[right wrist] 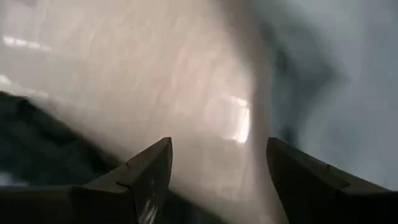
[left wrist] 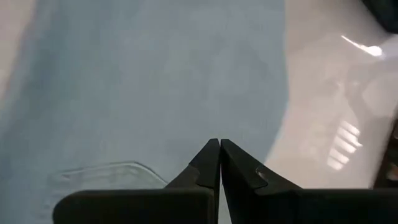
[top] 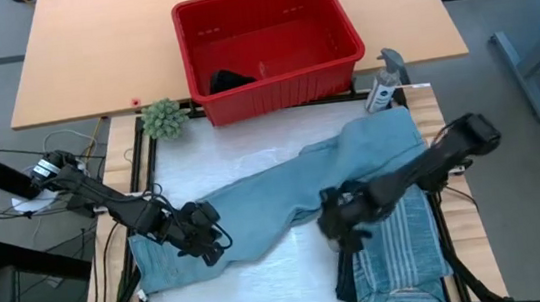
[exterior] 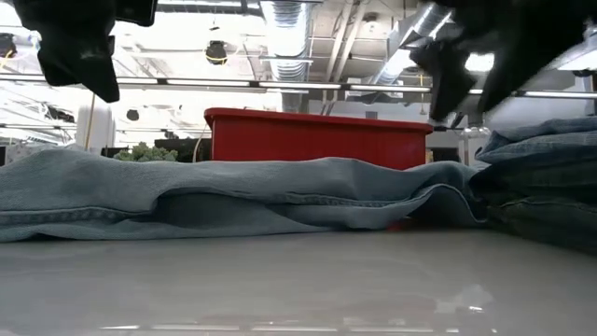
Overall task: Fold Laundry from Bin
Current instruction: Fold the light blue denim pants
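Light blue denim trousers (top: 285, 195) lie spread flat across the white mat, from the near left to the far right. My left gripper (top: 204, 240) hovers shut and empty just above their left end (left wrist: 155, 81); the low view shows it (exterior: 79, 56) clear of the cloth. My right gripper (top: 343, 226) is open and empty (right wrist: 217, 146), above the mat at the trousers' near edge, beside a folded stack: a striped shirt (top: 401, 248) on a dark navy piece (top: 347, 282). The red bin (top: 283, 87) stands at the far side with a small black item (top: 227, 79) inside.
A small green plant (top: 164, 118) stands left of the bin and a spray bottle (top: 384, 84) right of it. Bare white mat (top: 264, 282) lies between the grippers near the front edge. The folded stack fills the near right corner.
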